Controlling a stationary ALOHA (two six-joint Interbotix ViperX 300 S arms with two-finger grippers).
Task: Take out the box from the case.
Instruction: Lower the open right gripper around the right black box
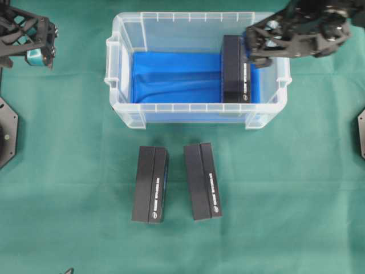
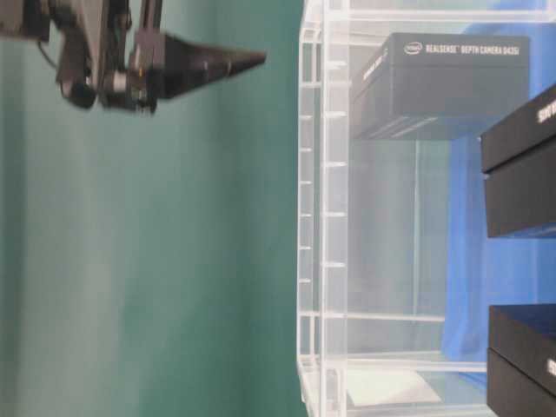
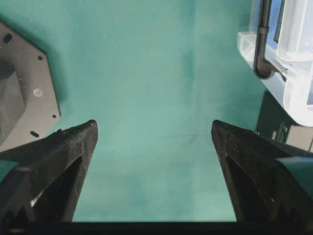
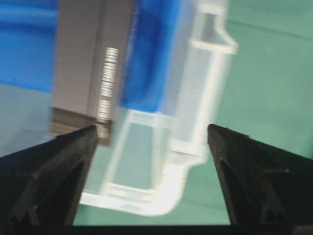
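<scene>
Green cloth-covered bench (image 1: pixel 68 171) fills the scene. The case (image 1: pixel 122 105), a clear plastic bin with a blue cloth (image 1: pixel 171 74) on its bottom, sits at the far middle of the bench. One black box (image 1: pixel 235 74) lies inside the case, along its right wall, on the blue cloth; the table-level view reads its label through the clear wall. Two more black boxes lie outside on the bench, side by side, just in front of the case: one on the left (image 1: pixel 150 184), one on the right (image 1: pixel 202 181), close but not touching.

Right arm reaches over the case's right rim; right pincer (image 4: pixel 151 134) spread wide, holding nothing, hanging above the box's end and the case corner, image blurred there. Left pincer (image 3: pixel 154 129) spread wide too, empty, over bare green cloth well left of the case, near a grey base plate (image 3: pixel 29 93).
</scene>
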